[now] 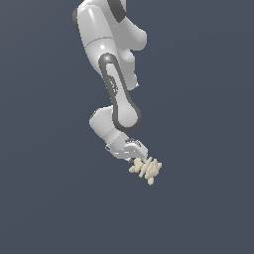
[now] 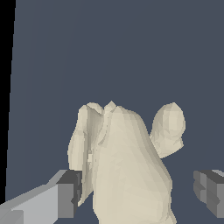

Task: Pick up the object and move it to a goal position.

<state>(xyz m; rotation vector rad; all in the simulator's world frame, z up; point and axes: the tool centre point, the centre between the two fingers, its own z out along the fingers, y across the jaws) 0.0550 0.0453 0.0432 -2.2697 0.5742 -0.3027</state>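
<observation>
- The arm [image 1: 111,74] fills the upper middle of the exterior view, white with dark grey joint bands; it runs down from the top edge, a little left of centre, and bends toward the lower middle of the frame
- The gripper [image 1: 137,158] sits just below the centre of that view, angled down toward the exterior view's right; its light grey body ends right against the pale thing below it
- In the wrist view one grey finger [image 2: 65,192] shows at the lower left of the frame and the other at the lower right edge; the jaws stand apart, wider than the thing between them
- A gap of dark ground shows between the right-hand finger and the thing, so that pad is not on it; the left-hand finger lies just beside its ridged flank, and whether it touches I cannot tell
- The object [image 1: 147,168], cream-beige and lumpy with knobby bits, lies just below and to the right of centre in the exterior view, at the gripper's tip; in the wrist view it rises large between the fingers, with a rounded knob at its upper right
- Whether the object rests on the dark blue-grey surface [image 1: 208,208] or hangs clear of it, the plain background does not show
</observation>
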